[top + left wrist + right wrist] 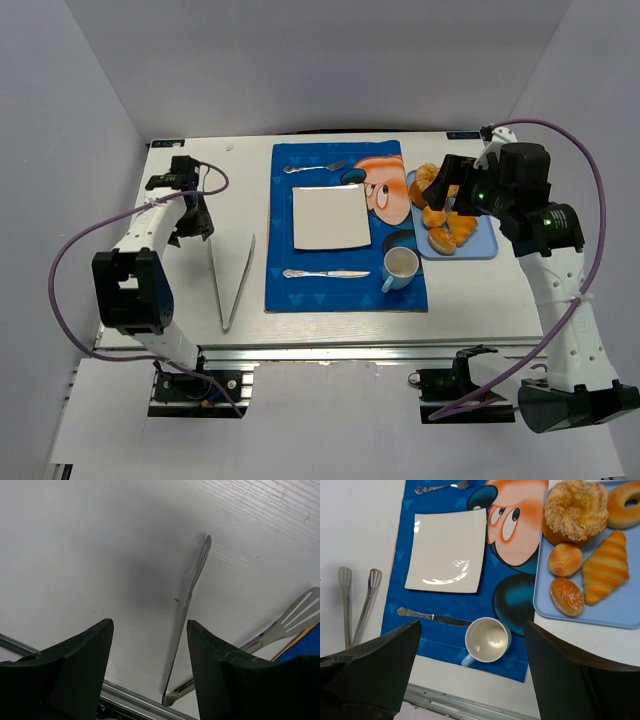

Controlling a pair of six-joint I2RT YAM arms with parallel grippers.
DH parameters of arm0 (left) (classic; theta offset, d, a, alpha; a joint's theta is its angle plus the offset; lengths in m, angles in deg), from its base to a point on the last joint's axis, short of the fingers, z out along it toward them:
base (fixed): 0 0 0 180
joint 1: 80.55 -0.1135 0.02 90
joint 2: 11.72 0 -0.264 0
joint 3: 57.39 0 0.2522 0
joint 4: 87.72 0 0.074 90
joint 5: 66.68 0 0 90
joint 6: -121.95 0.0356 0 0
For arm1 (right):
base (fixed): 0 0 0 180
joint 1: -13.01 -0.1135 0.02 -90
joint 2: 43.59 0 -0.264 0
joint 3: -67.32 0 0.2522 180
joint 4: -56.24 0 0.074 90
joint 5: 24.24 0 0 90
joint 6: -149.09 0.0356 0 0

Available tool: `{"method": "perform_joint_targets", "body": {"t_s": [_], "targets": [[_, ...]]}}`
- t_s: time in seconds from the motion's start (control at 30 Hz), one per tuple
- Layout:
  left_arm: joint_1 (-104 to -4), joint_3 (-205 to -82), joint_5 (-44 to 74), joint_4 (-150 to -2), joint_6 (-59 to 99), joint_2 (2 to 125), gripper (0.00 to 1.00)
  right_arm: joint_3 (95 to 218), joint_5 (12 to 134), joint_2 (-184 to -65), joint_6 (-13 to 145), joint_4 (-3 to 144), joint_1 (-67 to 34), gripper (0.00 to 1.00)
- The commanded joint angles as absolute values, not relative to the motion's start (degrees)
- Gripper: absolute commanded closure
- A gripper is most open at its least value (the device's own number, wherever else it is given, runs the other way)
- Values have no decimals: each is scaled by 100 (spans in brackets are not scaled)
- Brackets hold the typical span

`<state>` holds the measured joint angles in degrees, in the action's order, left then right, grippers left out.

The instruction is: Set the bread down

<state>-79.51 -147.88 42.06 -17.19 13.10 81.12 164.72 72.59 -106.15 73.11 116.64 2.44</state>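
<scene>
The bread, a golden ridged croissant point(606, 567), lies on the right side of a light-blue tray point(620, 617) among other pastries. In the top view the croissant point(465, 230) shows just below my right arm. My right gripper point(472, 625) hangs open high above the table, nothing between its fingers, with the mug showing between them far below. In the top view the right gripper point(448, 185) hovers over the tray's point(487, 248) far-left part. My left gripper point(150, 622) is open and empty above bare table, beside the metal tongs point(192, 600). The left gripper point(195, 225) is at the table's left.
A blue cartoon placemat point(345, 292) carries a square white plate point(330, 218), fork point(315, 168), knife point(325, 273) and empty mug point(400, 267). Tongs point(232, 280) lie left of the mat. Two round buns point(565, 559), a ruffled pastry point(576, 510) and a doughnut point(625, 505) share the tray.
</scene>
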Motion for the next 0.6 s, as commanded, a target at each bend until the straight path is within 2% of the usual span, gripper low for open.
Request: {"method": "perform_joint_targets", "body": {"t_s": [0.0,0.1,0.57], "targets": [[-8046,-15050,3642,-2017,1638,8293,29,16397,7323,-10599,7297,11624,229,11],[-8229,-15341,3422,-2035,1815,8689,32,16265,7410,-10634,7341,11580,229,11],[-8239,-16018,3079,-2140,1991,9858,33,16097,7305,-10722,7324,11448,229,11]]}}
